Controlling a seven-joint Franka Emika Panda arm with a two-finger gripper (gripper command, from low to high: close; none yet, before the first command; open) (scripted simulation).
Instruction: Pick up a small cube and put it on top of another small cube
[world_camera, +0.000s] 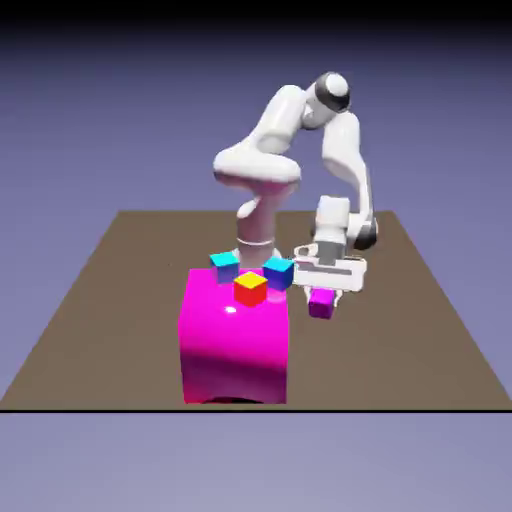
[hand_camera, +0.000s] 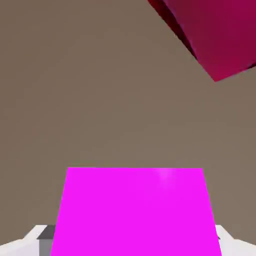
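White pincer (world_camera: 322, 298) pinching small plain magenta-purple cube (world_camera: 321, 304); swinging sideways low could clip the huge glossy magenta block (world_camera: 235, 340).

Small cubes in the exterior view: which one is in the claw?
The plain purple cube; the claw is shut on it, while the others show blue, cyan or red and yellow.

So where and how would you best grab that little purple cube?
I'd come from straight above and pinch two opposite sides of the purple cube: they look flat and parallel. The gripper already has it that way, fingers on either side.
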